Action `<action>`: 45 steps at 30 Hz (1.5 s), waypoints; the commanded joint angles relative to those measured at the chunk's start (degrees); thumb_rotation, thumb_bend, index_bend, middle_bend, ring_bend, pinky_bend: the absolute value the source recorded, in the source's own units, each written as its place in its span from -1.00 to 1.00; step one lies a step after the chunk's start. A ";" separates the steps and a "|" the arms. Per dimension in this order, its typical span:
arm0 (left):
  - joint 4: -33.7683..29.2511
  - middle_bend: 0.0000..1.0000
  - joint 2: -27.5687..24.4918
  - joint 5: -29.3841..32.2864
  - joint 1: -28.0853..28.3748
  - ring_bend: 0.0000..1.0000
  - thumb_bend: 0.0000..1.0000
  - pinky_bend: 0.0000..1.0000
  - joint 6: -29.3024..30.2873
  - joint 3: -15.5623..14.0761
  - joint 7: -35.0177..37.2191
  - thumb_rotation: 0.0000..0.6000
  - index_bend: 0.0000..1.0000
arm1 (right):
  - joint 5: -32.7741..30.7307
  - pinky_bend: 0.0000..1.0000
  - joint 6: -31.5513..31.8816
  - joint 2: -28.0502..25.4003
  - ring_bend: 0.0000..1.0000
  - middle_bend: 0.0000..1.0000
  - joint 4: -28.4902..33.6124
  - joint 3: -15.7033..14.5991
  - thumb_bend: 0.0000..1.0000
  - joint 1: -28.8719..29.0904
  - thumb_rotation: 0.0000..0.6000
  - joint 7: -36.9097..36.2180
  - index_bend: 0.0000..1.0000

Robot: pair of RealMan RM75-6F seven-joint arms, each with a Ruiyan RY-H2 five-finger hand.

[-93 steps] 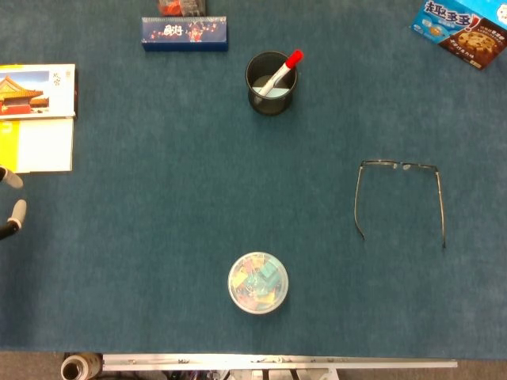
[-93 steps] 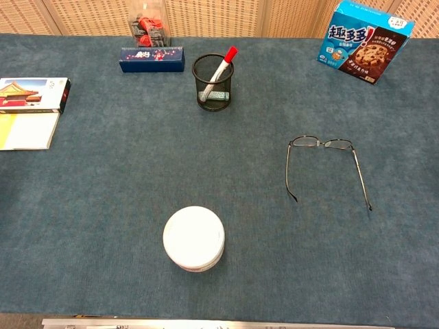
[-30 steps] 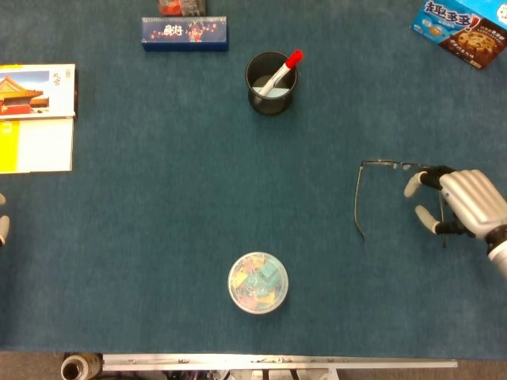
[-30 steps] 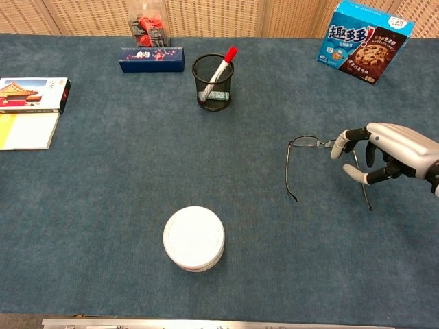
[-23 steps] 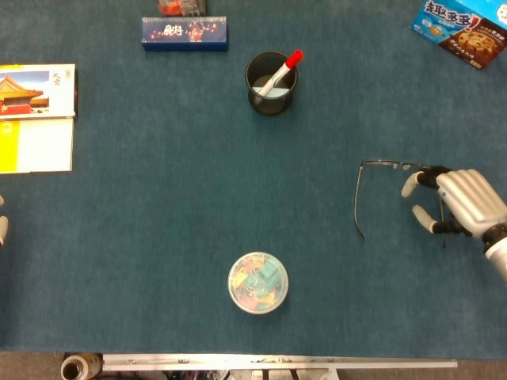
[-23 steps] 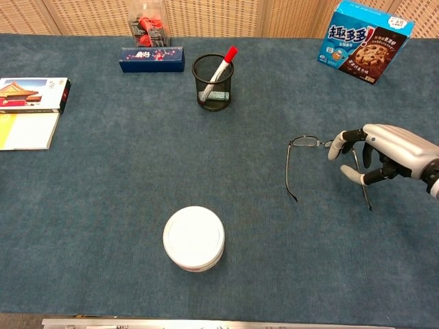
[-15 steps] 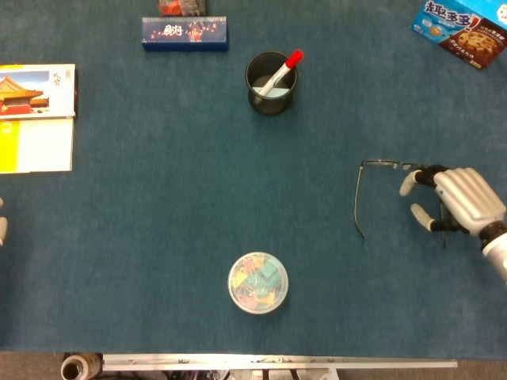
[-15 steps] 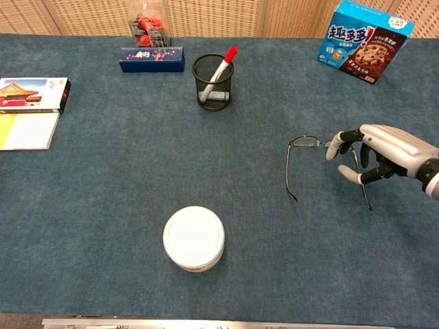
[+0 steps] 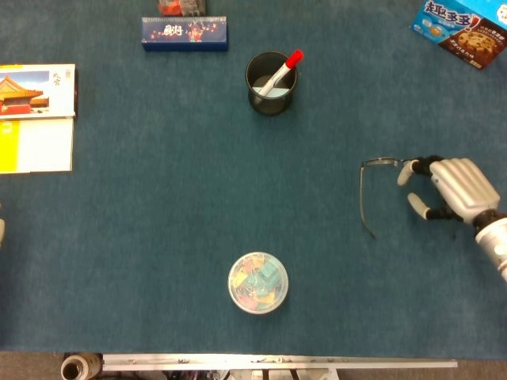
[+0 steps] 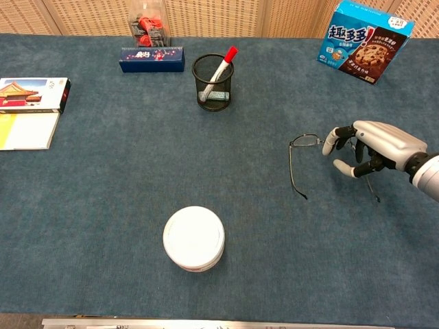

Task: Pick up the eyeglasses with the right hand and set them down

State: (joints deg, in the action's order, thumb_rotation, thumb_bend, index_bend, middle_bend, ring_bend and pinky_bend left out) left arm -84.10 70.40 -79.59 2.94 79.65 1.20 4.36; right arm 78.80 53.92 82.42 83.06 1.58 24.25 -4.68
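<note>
Thin wire-rimmed eyeglasses [image 9: 379,163] lie open at the right of the blue table, temples pointing toward me. My right hand [image 9: 451,188] comes in from the right edge and holds the right side of the frame, fingers curled over the right lens and temple. In the chest view the eyeglasses [image 10: 305,140] show the left lens and left temple free, while the right hand [image 10: 370,147] covers most of the rest. The left temple slants a little off the cloth. Only a sliver of my left hand [image 9: 1,229] shows at the left edge.
A black mesh pen cup [image 9: 271,82] with a red-capped marker stands at the back centre. A round tub of clips [image 9: 257,282] sits near the front. A cookie box [image 9: 461,22] is back right, a blue box [image 9: 184,33] back left, and a booklet [image 9: 36,117] far left.
The right hand closed on the right side of the eyeglasses and drew them slightly back and right; the left temple swung and its tip shifted right. The left hand slid almost out of view.
</note>
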 commanded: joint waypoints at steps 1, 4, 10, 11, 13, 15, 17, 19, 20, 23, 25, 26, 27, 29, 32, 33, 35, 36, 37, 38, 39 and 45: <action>0.12 -0.22 0.00 0.10 -0.08 -0.39 -0.33 -0.09 -0.08 -0.02 0.12 1.00 -0.07 | -0.70 0.07 -0.68 1.69 -0.35 -0.19 -2.31 0.86 -0.21 0.77 1.00 -1.27 -0.13; 0.20 -0.22 0.04 0.17 -0.13 -0.39 -0.33 -0.09 -0.18 -0.02 0.26 1.00 -0.07 | -1.01 0.07 -1.02 2.88 -0.35 -0.20 -4.02 1.48 -0.21 1.27 1.00 -2.51 -0.14; 0.58 -0.22 0.15 0.38 -0.19 -0.39 -0.33 -0.09 -0.61 -0.07 0.63 1.00 -0.07 | -1.12 0.06 -1.69 5.59 -0.36 -0.20 -8.23 2.80 -0.21 2.63 1.00 -5.45 -0.14; 0.60 -0.22 0.15 0.43 -0.21 -0.39 -0.33 -0.09 -0.69 -0.07 0.69 1.00 -0.07 | -0.78 0.06 -1.56 6.05 -0.36 -0.20 -8.82 2.98 -0.21 2.87 1.00 -6.14 -0.14; 0.63 -0.22 0.16 0.48 -0.25 -0.39 -0.33 -0.09 -0.74 -0.07 0.76 1.00 -0.07 | -0.15 0.06 -1.30 6.69 -0.36 -0.20 -9.67 3.18 -0.21 3.27 1.00 -7.10 -0.14; 0.64 -0.22 0.17 0.53 -0.28 -0.39 -0.33 -0.09 -0.81 -0.06 0.82 1.00 -0.07 | 0.49 0.06 -1.13 7.33 -0.36 -0.20 -10.60 3.34 -0.21 3.74 1.00 -7.98 -0.14; 0.71 -0.22 0.21 0.55 -0.29 -0.39 -0.33 -0.09 -0.87 -0.06 0.88 1.00 -0.07 | 1.15 0.06 -0.95 7.98 -0.36 -0.20 -11.40 3.60 -0.21 4.34 1.00 -8.83 -0.14; 0.78 -0.22 0.23 0.58 -0.32 -0.39 -0.33 -0.10 -0.91 -0.05 0.96 1.00 -0.07 | 1.63 0.06 -0.72 8.68 -0.36 -0.20 -12.17 3.91 -0.21 4.85 1.00 -10.02 -0.14; 0.80 -0.22 0.23 0.59 -0.35 -0.39 -0.33 -0.09 -0.92 -0.05 1.00 1.00 -0.07 | 1.77 0.06 -0.75 8.96 -0.36 -0.20 -12.57 4.01 -0.21 5.10 1.00 -10.42 -0.14; 0.89 -0.22 0.28 0.66 -0.39 -0.39 -0.33 -0.09 -1.00 -0.04 1.12 1.00 -0.07 | 2.06 0.05 -0.98 9.89 -0.36 -0.20 -13.92 4.36 -0.21 5.95 1.00 -11.32 -0.14; 1.03 -0.22 0.30 0.72 -0.44 -0.39 -0.33 -0.09 -1.11 -0.08 1.27 1.00 -0.07 | 2.03 0.05 -1.31 10.37 -0.36 -0.20 -14.37 4.62 -0.20 6.45 1.00 -12.49 -0.14; 1.08 -0.22 0.31 0.74 -0.48 -0.39 -0.33 -0.09 -1.12 -0.09 1.35 1.00 -0.07 | 2.11 0.05 -1.44 10.49 -0.36 -0.20 -14.55 4.61 -0.20 6.63 1.00 -12.85 -0.14; 1.12 -0.22 0.32 0.75 -0.53 -0.39 -0.33 -0.09 -1.10 -0.10 1.44 1.00 -0.07 | 2.23 0.05 -1.48 10.60 -0.36 -0.20 -14.79 4.58 -0.20 6.79 1.00 -13.02 -0.14; 1.24 -0.22 0.34 0.82 -0.61 -0.39 -0.33 -0.09 -1.11 -0.09 1.66 1.00 -0.07 | 2.40 0.05 -1.45 10.87 -0.36 -0.20 -15.30 4.46 -0.20 7.02 1.00 -13.17 -0.14; 1.44 -0.22 0.36 0.90 -0.63 -0.39 -0.33 -0.09 -1.28 -0.08 1.88 1.00 -0.07 | 2.27 0.05 -1.62 11.02 -0.36 -0.20 -15.74 4.25 -0.20 7.16 1.00 -13.18 -0.14; 1.53 -0.22 0.38 0.90 -0.64 -0.39 -0.33 -0.10 -1.34 -0.10 1.96 1.00 -0.07 | 2.17 0.05 -1.66 11.03 -0.36 -0.20 -15.79 4.21 -0.20 7.18 1.00 -13.17 -0.14; 1.67 -0.22 0.41 0.87 -0.67 -0.39 -0.33 -0.10 -1.39 -0.12 2.11 1.00 -0.07 | 1.97 0.04 -1.83 10.97 -0.36 -0.20 -15.72 4.10 -0.20 7.22 1.00 -13.13 -0.14; 1.73 -0.22 0.45 0.85 -0.69 -0.39 -0.33 -0.10 -1.35 -0.11 2.17 1.00 -0.07 | 1.95 0.04 -1.90 10.91 -0.36 -0.20 -15.66 4.02 -0.20 7.25 1.00 -13.06 -0.14; 1.77 -0.22 0.46 0.83 -0.69 -0.39 -0.33 -0.10 -1.34 -0.08 2.21 1.00 -0.07 | 1.90 0.04 -1.93 10.87 -0.36 -0.20 -15.60 3.92 -0.20 7.26 1.00 -12.94 -0.14; 1.76 -0.22 0.47 0.80 -0.69 -0.39 -0.33 -0.10 -1.32 -0.07 2.22 1.00 -0.07 | 1.86 0.04 -1.96 10.85 -0.36 -0.20 -15.57 3.86 -0.20 7.27 1.00 -12.88 -0.14; 1.75 -0.22 0.47 0.76 -0.68 -0.39 -0.33 -0.10 -1.32 -0.07 2.20 1.00 -0.07 | 1.80 0.04 -2.00 10.85 -0.36 -0.20 -15.53 3.81 -0.20 7.28 1.00 -12.85 -0.14; 1.48 -0.22 0.33 0.64 -0.68 -0.39 -0.33 -0.09 -1.30 -0.06 1.95 1.00 -0.07 | 1.43 0.04 -2.13 10.73 -0.36 -0.20 -15.50 3.63 -0.20 7.31 1.00 -12.79 -0.14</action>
State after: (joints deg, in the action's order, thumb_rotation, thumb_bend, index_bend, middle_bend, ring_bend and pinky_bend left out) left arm -82.61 70.73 -78.95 2.26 78.35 1.15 6.32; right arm 80.23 51.79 93.15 67.56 5.20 31.56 -17.47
